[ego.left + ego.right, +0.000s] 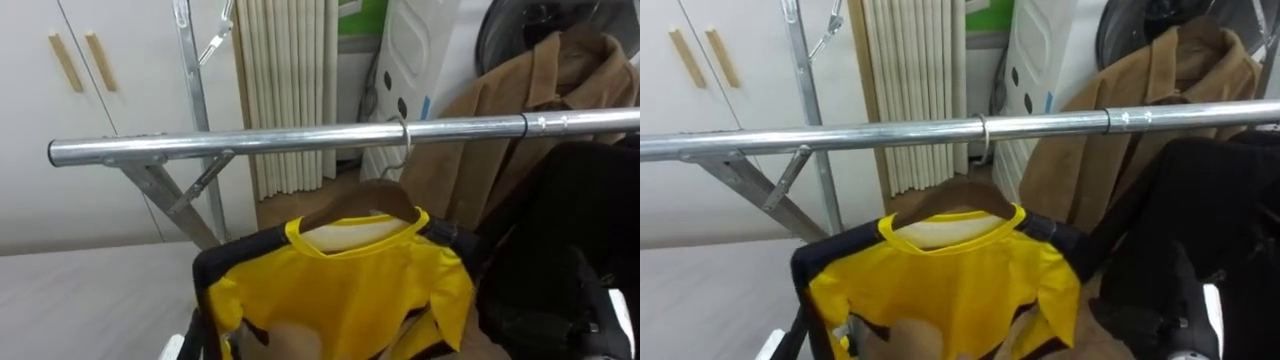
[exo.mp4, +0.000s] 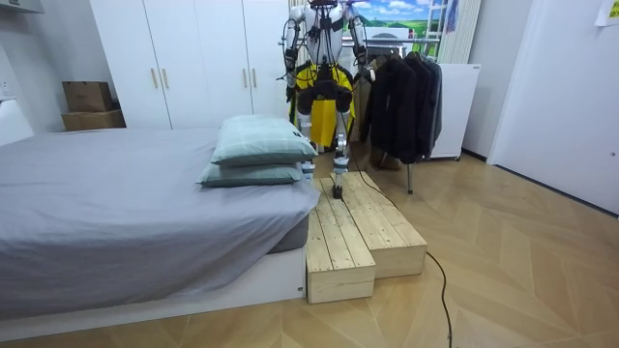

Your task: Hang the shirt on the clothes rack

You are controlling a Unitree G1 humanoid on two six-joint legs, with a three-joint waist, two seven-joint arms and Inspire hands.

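A yellow shirt (image 1: 350,290) with black trim hangs on a wooden hanger (image 1: 360,200). The hanger's hook (image 1: 405,135) sits over the metal rail (image 1: 300,140) of the clothes rack. My left hand (image 1: 178,346) shows as a white patch at the shirt's lower left edge, with its fingers hidden behind the cloth. A white part of my right hand (image 1: 617,310) shows at the lower right among dark garments. In the room view I stand on a wooden platform (image 2: 363,227), facing the rack with the yellow shirt (image 2: 311,82) in front of me.
A brown coat (image 1: 540,90) hangs behind the rail, and dark garments (image 1: 580,230) hang on its right part. White wardrobe doors (image 1: 60,100) and a beige curtain (image 1: 290,80) stand behind. A grey bed (image 2: 116,193) with two pillows (image 2: 256,150) lies beside the platform.
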